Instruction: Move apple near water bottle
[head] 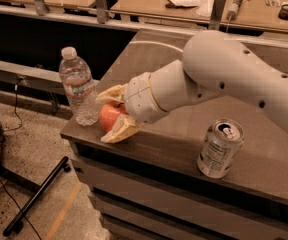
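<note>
The orange-red apple (109, 116) sits between the two cream fingers (120, 130) of my gripper (105, 115), low over the near left part of the grey-brown cabinet top (169, 154). The gripper is opening around the apple. The clear water bottle (78, 87) with a white cap stands upright at the left corner of the top, just left of the apple with a small gap. My white arm reaches in from the upper right and hides the apple's right side.
A silver drink can (220, 148) stands near the front edge to the right. The cabinet's left and front edges are close to the apple. Wooden tables with clutter (184, 1) lie behind. A black stand leg (34, 204) lies on the floor at lower left.
</note>
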`<action>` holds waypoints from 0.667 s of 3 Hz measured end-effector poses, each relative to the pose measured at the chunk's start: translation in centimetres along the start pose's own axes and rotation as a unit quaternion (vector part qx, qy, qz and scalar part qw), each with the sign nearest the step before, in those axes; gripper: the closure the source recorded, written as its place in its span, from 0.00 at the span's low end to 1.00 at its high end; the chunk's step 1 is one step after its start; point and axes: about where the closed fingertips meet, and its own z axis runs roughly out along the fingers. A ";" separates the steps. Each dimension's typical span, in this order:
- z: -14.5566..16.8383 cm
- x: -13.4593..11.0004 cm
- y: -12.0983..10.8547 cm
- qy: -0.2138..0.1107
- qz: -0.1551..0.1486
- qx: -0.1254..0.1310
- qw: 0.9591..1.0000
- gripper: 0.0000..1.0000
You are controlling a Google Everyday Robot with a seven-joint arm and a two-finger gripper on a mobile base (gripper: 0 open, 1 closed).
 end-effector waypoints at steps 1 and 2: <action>0.1 -0.2 0.1 0.000 -0.002 -0.002 1.000 0.00; 0.1 -0.2 0.1 0.000 -0.002 -0.002 1.000 0.00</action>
